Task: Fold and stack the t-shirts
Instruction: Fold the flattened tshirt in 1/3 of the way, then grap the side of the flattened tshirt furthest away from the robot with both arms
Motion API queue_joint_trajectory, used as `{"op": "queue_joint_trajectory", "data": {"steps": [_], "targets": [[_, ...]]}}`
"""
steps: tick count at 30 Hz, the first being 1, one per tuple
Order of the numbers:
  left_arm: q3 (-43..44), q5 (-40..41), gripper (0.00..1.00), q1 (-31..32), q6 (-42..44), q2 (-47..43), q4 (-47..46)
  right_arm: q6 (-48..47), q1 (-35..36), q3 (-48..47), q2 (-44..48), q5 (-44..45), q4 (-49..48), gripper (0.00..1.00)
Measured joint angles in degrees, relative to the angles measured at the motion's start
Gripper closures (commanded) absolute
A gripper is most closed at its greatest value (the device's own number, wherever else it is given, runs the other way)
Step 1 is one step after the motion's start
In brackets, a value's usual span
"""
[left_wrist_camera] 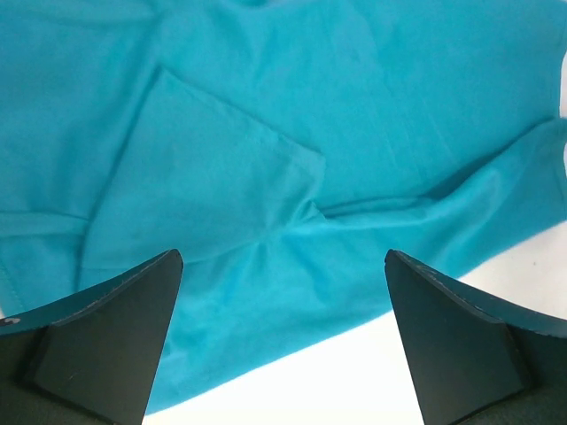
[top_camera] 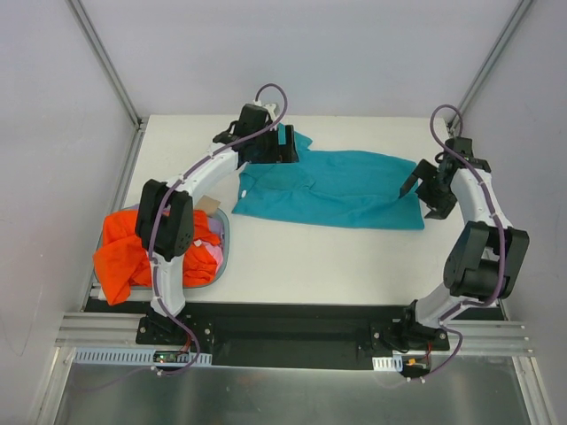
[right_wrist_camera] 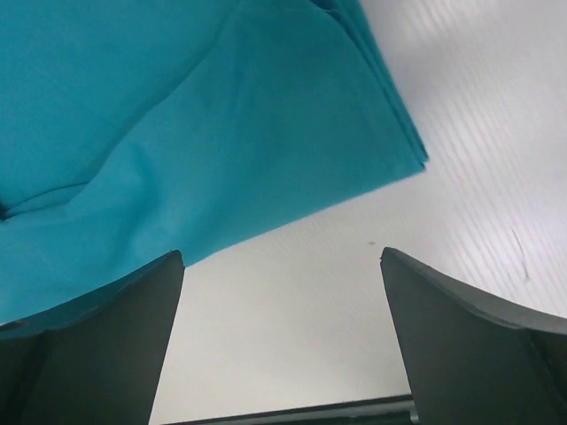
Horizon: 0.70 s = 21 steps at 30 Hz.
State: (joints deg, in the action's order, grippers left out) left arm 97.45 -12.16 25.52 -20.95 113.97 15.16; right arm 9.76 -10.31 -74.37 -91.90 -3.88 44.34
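Note:
The teal t-shirt [top_camera: 337, 190] lies spread out across the middle of the table. My left gripper [top_camera: 288, 146] is open and empty over its far left end. In the left wrist view the open fingers [left_wrist_camera: 283, 257] hang above the teal cloth [left_wrist_camera: 292, 115], near a folded sleeve and the shirt's edge. My right gripper [top_camera: 418, 197] is open and empty at the shirt's right edge. In the right wrist view it [right_wrist_camera: 282, 257] is over bare table just beside a teal corner [right_wrist_camera: 177, 133]. The orange t-shirt [top_camera: 124, 252] lies bunched in a bin on the left. A bit of the lavender-pink t-shirt [top_camera: 215, 255] shows under it.
The grey bin [top_camera: 227, 239] sits at the table's near left beside the left arm. A small tan card piece [top_camera: 208, 205] lies at the bin's far edge. White walls and metal frame posts close in the table on three sides.

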Motion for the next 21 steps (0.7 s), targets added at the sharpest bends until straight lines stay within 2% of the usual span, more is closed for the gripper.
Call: {"op": "queue_joint_trajectory", "data": {"steps": [6, 13, 17, 21], "targets": [[-1.8, -2.5, 0.01, 0.0, -4.0, 3.6, -0.3, -1.1, 1.3, -2.8, -8.7, -6.6, -4.6, 0.03], [-3.0, -6.1, 0.01, -0.1, -8.2, 10.0, -0.3, -1.0, 2.0, -5.8, -19.1, -9.4, -7.1, 0.03], [-6.2, -7.1, 0.01, -0.1, -9.5, 9.2, -2.1, -0.8, 1.9, -2.6, -19.0, -9.8, -7.9, 0.03], [-12.2, -7.3, 0.01, -0.1, -10.3, 5.8, -4.7, -0.8, 1.0, 3.1, -15.0, -10.5, -10.0, 0.03]]}}
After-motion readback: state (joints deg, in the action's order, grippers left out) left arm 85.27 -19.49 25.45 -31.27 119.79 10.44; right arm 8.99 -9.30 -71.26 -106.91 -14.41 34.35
